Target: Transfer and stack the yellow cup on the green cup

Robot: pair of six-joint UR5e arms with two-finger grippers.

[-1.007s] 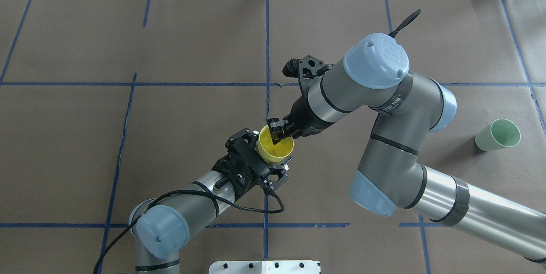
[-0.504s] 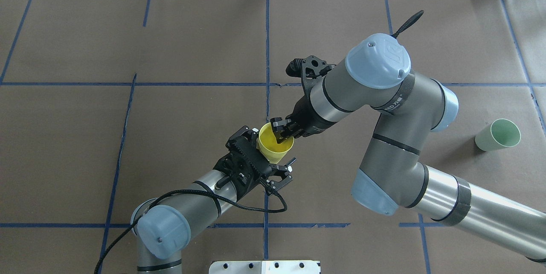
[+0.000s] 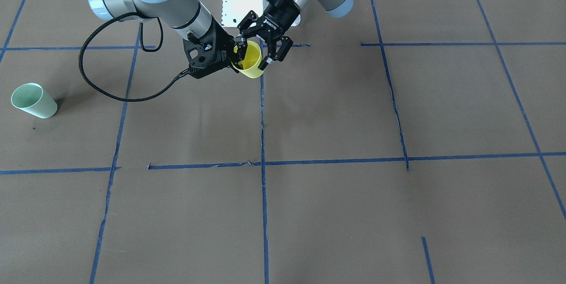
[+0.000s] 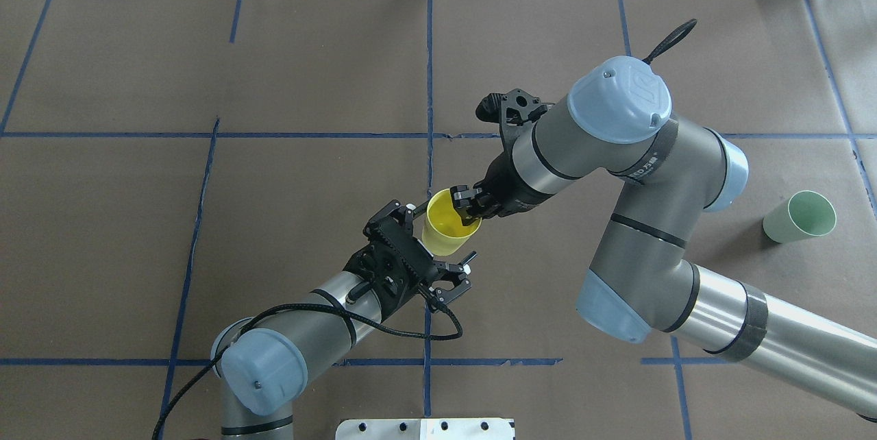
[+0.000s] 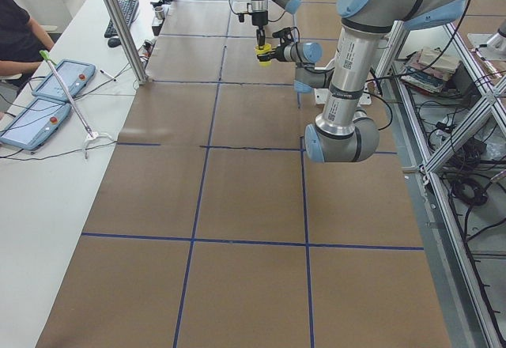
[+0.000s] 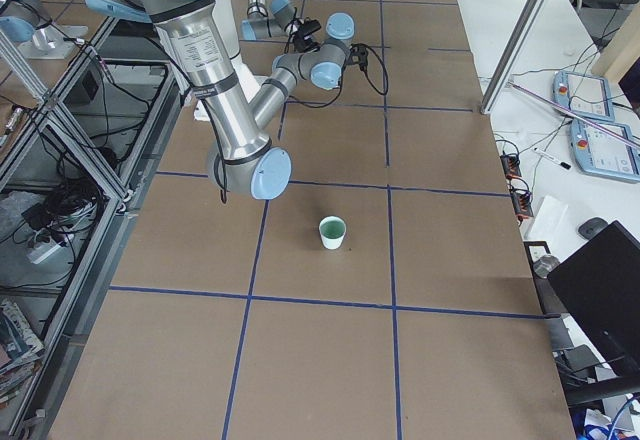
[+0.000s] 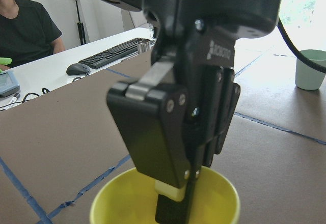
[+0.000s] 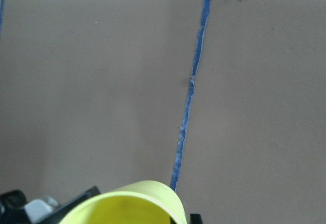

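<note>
At ctr, right gripper (image 4: 468,214) pinches smooth tapered yellow cup (image 4: 444,229) rim.

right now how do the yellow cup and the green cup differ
The yellow cup is bright yellow; the green cup is pale mint. The yellow cup is pinched at its rim by the right claw near mid-table; the green cup stands upright, untouched, on the table far to the robot's right. Both are plain tapered handleless tumblers of similar size.
</note>
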